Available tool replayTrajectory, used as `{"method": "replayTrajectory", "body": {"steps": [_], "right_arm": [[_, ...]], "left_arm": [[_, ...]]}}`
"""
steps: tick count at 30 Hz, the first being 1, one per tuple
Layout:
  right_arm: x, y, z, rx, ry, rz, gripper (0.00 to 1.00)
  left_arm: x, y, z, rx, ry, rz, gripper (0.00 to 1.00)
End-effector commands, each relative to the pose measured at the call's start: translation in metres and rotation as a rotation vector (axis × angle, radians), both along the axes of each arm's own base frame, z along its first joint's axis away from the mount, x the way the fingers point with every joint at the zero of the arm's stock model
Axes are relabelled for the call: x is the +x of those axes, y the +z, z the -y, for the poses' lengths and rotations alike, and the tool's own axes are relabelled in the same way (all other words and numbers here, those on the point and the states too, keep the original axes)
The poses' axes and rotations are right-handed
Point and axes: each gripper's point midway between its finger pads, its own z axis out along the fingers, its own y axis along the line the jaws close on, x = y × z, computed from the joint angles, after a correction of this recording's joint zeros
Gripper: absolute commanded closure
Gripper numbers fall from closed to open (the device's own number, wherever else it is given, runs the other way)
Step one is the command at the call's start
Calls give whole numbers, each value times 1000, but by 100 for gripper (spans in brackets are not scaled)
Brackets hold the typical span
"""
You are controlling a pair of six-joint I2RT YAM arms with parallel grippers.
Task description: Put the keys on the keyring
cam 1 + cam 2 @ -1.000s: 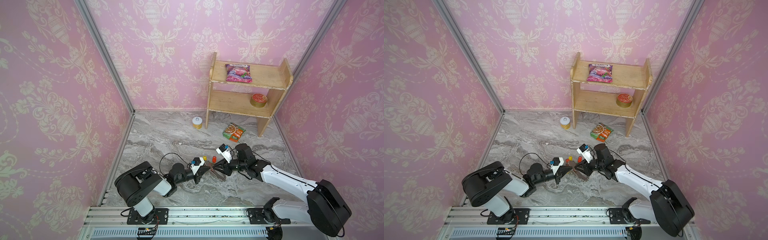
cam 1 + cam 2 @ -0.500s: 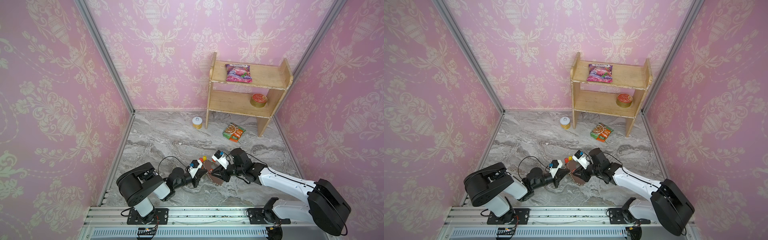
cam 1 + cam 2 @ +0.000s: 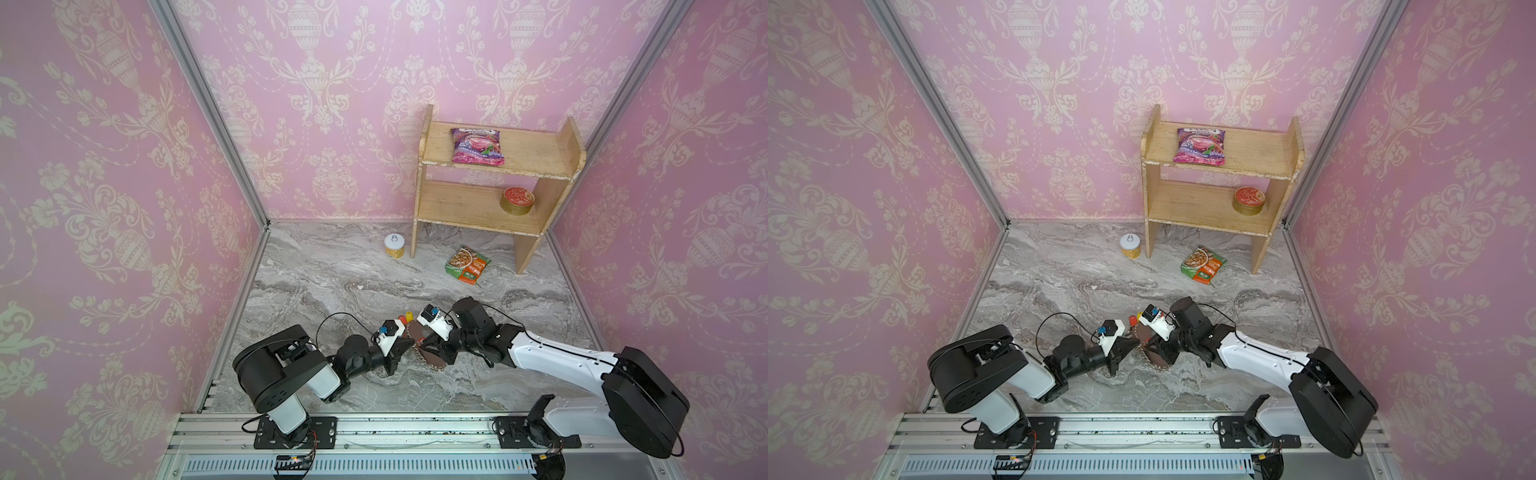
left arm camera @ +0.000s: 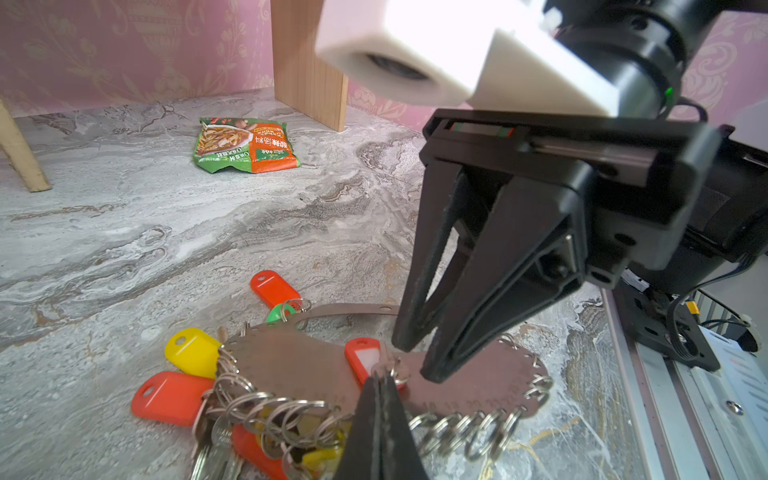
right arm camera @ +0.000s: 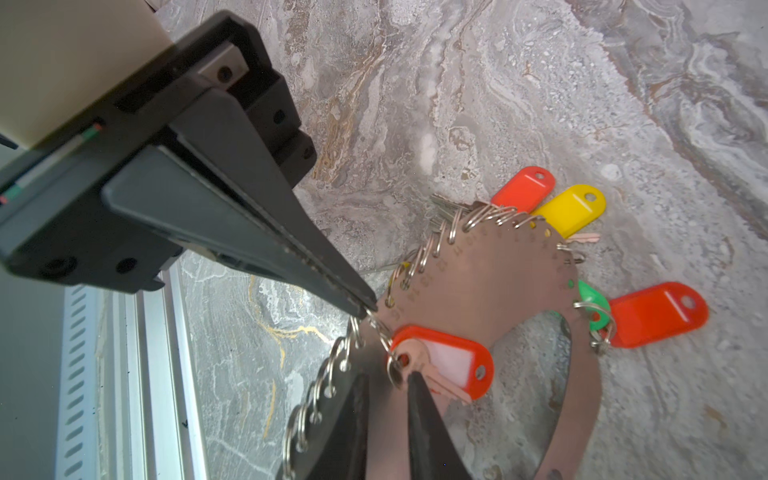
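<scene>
The keyring (image 4: 291,365) is a grey-brown band edged with linked silver rings and lies on the marble floor; it also shows in both top views (image 3: 432,360) (image 3: 1159,360). On it rests a silver key with a red tag (image 5: 451,365) (image 4: 362,358). My left gripper (image 4: 380,374) (image 5: 368,308) (image 3: 411,341) is shut on the small ring at that key's head. My right gripper (image 5: 388,379) (image 4: 422,359) (image 3: 422,345) is open a little, tips just above the band either side of that ring. Other keys with red (image 4: 170,398), yellow (image 4: 192,351) and green (image 5: 592,305) tags lie round the band.
A wooden shelf (image 3: 490,208) stands at the back right with a pink packet (image 3: 478,146) and a round tin (image 3: 515,200) on it. A small can (image 3: 394,246) and a noodle packet (image 3: 467,264) lie on the floor. A metal rail (image 3: 374,428) runs along the front edge.
My right arm has come down a little, and its tips are now just above the band. Its jaws have narrowed slightly. The left gripper stays shut.
</scene>
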Motion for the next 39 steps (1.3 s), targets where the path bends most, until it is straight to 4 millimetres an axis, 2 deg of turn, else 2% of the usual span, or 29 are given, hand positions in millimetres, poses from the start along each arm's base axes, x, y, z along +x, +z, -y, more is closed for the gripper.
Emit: {"method": "replayTrajectory", "body": {"steps": [1,8,14,22,29,33,39], "right_arm": [[11,10,-9,12,18,62,81],[12,5,-14,1,50,54,84],[6,4,-14,5,59,22,100],[-7,0,-13,11,68,-25,100],[-21,-12,-14,-25,61,-59,100],[-24,-15,-15,-24,37,-76,100],[-27,-31,-11,-74,-13,-57,100]], "left_arm": [[-5,4,4,-15,-28,11,100],[-5,6,4,-13,-30,30,100],[2,7,1,-2,5,55,100],[17,17,1,-20,43,86,100],[30,28,2,-45,59,104,100],[38,32,2,-54,67,114,100],[46,38,5,-73,58,120,100]]}}
